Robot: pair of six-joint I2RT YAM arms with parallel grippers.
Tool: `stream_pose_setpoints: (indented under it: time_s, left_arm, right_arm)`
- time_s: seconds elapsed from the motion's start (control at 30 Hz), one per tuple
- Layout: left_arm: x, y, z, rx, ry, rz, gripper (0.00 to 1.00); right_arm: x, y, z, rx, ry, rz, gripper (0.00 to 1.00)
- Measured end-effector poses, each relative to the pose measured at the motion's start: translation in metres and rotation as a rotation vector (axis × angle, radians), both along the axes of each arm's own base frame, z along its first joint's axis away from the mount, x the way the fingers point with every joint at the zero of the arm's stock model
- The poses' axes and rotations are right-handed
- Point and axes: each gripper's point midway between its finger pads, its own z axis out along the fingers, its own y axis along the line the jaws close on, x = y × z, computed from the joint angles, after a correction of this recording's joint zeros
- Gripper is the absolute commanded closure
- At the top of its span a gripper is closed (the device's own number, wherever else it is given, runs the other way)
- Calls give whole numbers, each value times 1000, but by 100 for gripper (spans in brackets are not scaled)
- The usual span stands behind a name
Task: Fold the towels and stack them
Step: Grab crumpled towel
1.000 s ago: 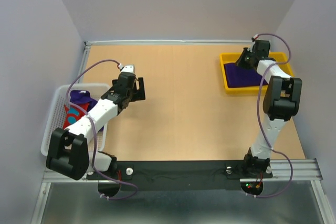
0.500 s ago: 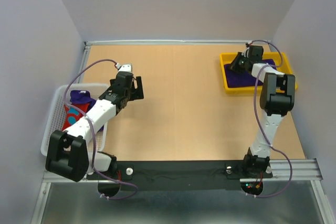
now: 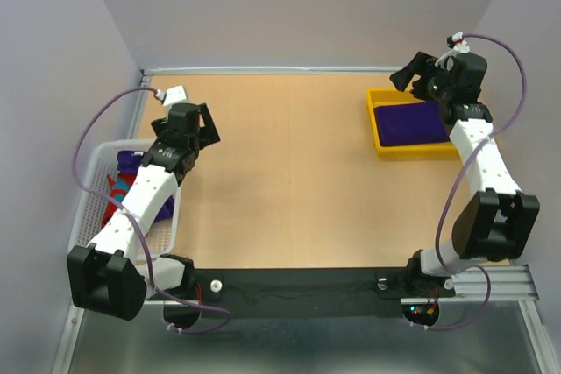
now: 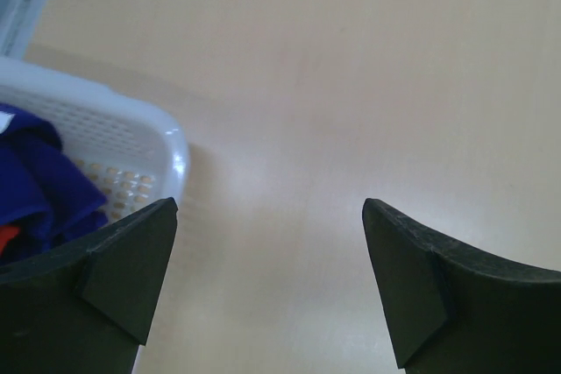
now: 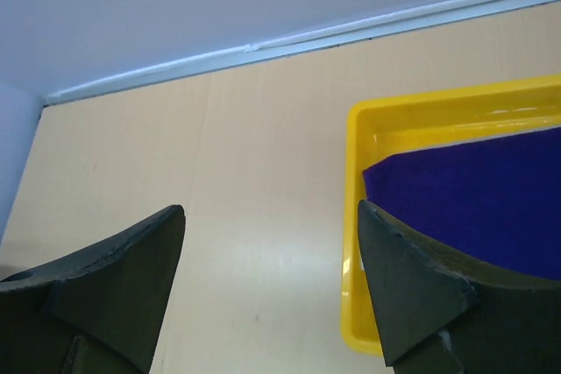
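Left hand (image 4: 267, 243), right hand (image 5: 272, 234): both released, empty. Purple towel (image 3: 412, 123) lies in yellow tray (image 3: 377, 142), 1 o'clock. Next: pinch a single corner in mesh basket (image 3: 88, 208), 9 o'clock.

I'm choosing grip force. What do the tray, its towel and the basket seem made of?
Tray: likely hard plastic, glossy yellow, with glints inside its rim.
Towel: soft cloth, matte purple, no shine.
Basket: probably white plastic, its wall pierced with small holes.

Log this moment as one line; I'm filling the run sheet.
left jaws: open, empty, beside white basket | right jaws: open, empty, near yellow tray | purple towel: flat in tray | other towels: bunched in basket
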Motion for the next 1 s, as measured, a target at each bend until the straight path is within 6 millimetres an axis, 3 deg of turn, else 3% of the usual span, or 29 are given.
stream_pose_setpoints:
  time_s: [0.07, 0.13, 0.3, 0.43, 0.57, 0.73, 0.87, 0.93, 0.97, 1.0]
  left_arm:
    - [-2, 29, 1, 11, 11, 106, 1]
    - [-11, 60, -4, 26, 38, 226, 1]
    - [-42, 122, -9, 82, 47, 458, 2]
    - [-59, 171, -19, 120, 94, 628, 3]
    - [-57, 188, -31, 116, 122, 686, 5]
    - [-39, 210, -41, 98, 143, 747, 5]
    - [-25, 233, -62, 81, 169, 793, 15]
    - [-23, 238, -75, 73, 197, 798, 30]
    - [-20, 239, -82, 70, 215, 793, 40]
    - [-16, 239, -88, 64, 225, 787, 68]
  right_arm:
    - [-23, 5, 19, -13, -36, 13, 15]
    - [-42, 10, 16, -22, -24, 30, 15]
    - [-74, 33, -30, -30, 110, 93, 15]
    - [-97, 71, -62, -49, 203, 198, 15]
    - [-112, 100, -71, -65, 225, 285, 15]
    - [-119, 114, -65, -78, 203, 328, 15]
    - [-124, 113, -68, -84, 202, 329, 15]
    - [-126, 113, -73, -85, 216, 329, 15]
    - [-128, 112, -78, -85, 227, 329, 15]
    - [-129, 112, -80, -85, 236, 329, 15]
